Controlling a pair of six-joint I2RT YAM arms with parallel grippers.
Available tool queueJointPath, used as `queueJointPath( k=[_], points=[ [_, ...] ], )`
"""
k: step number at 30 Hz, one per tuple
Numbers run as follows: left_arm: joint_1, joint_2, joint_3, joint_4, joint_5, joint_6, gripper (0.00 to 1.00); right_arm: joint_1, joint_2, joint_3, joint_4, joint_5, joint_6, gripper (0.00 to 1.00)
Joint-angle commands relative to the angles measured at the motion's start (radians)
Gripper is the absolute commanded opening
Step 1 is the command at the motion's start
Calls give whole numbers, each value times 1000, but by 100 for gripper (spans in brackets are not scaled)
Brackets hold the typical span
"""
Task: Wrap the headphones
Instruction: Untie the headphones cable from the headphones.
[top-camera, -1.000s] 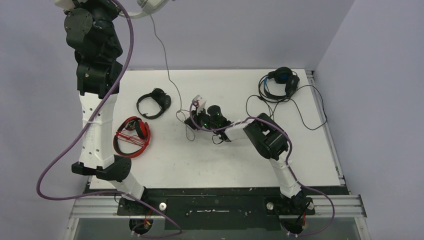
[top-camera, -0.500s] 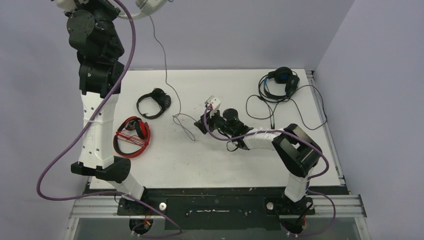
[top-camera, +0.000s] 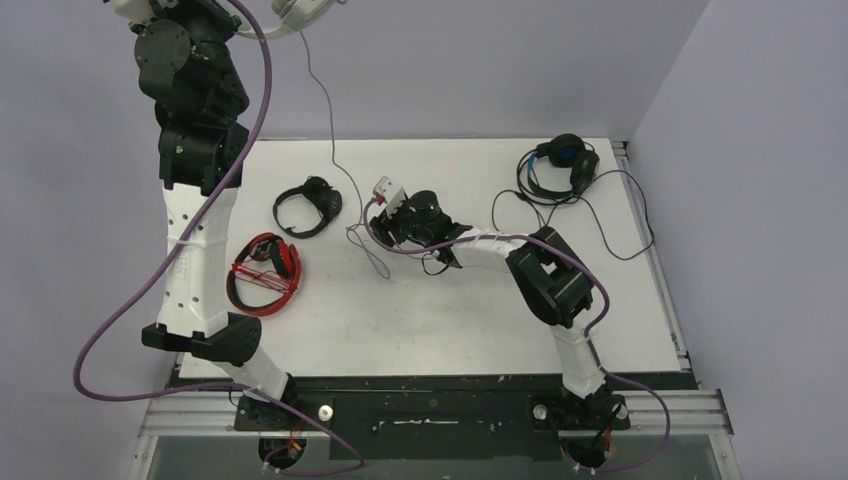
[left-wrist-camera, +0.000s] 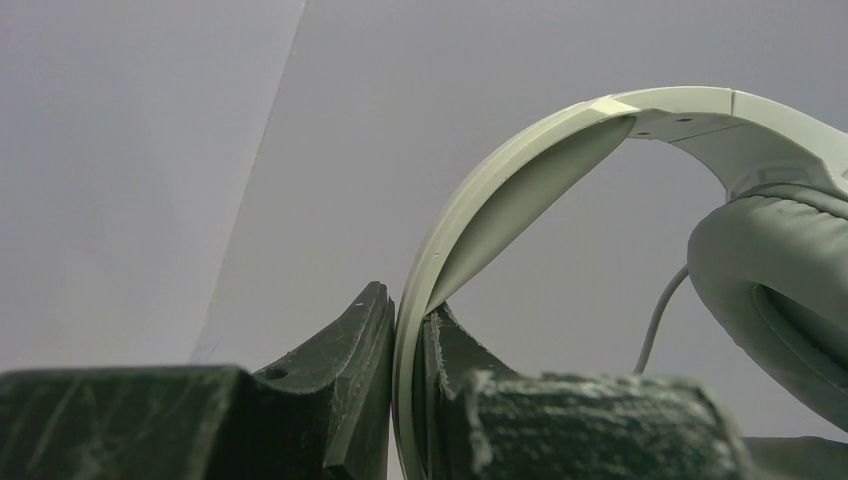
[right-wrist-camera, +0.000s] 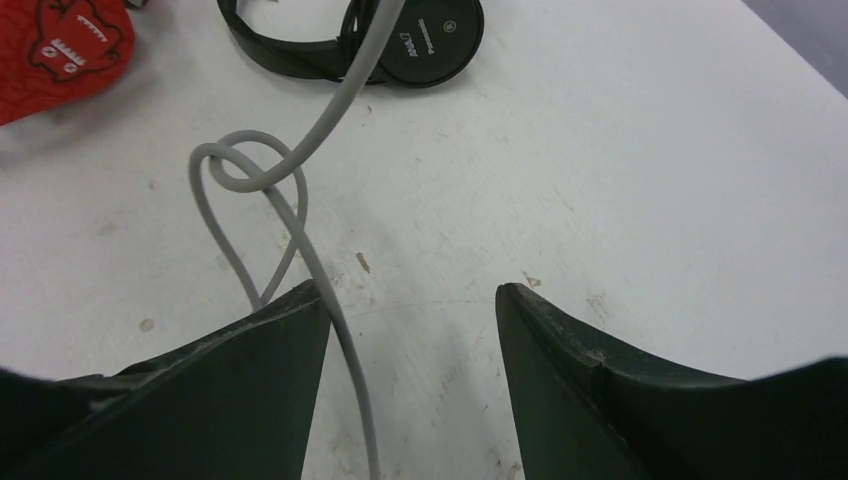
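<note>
My left gripper (left-wrist-camera: 410, 330) is raised high at the back left and is shut on the headband of the white-grey headphones (left-wrist-camera: 520, 170). One grey ear pad (left-wrist-camera: 780, 280) hangs to its right. In the top view this headset (top-camera: 300, 12) sits at the upper edge, and its grey cable (top-camera: 332, 130) drops to the table. The cable's end loops (right-wrist-camera: 250, 170) in front of my right gripper (right-wrist-camera: 412, 300). That gripper is open and low over the table, with the cable lying against its left finger (right-wrist-camera: 270, 370). On the table lie small black headphones (top-camera: 308, 207), red-and-black headphones (top-camera: 265, 272) and black-and-blue headphones (top-camera: 560, 165).
The thin black cable (top-camera: 610, 225) of the black-and-blue set sprawls across the back right of the white table (top-camera: 450, 320). A metal rail (top-camera: 430, 410) runs along the near edge by the arm bases. Purple walls close in at the back and right.
My right gripper has gone from nearly shut to open. It swung right, then back left and farther up the table. The left arm holds still.
</note>
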Motion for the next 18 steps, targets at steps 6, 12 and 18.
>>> queueJointPath(
  k=[6,12,18],
  points=[
    [0,-52,8,141,-26,-14,0,-2,84,92,-69,19,-18,11],
    [1,-75,-49,218,-126,79,0,-130,-185,-262,94,82,165,0],
    [4,-111,-180,368,-248,212,0,-306,-539,-595,-57,354,260,0]
  ],
)
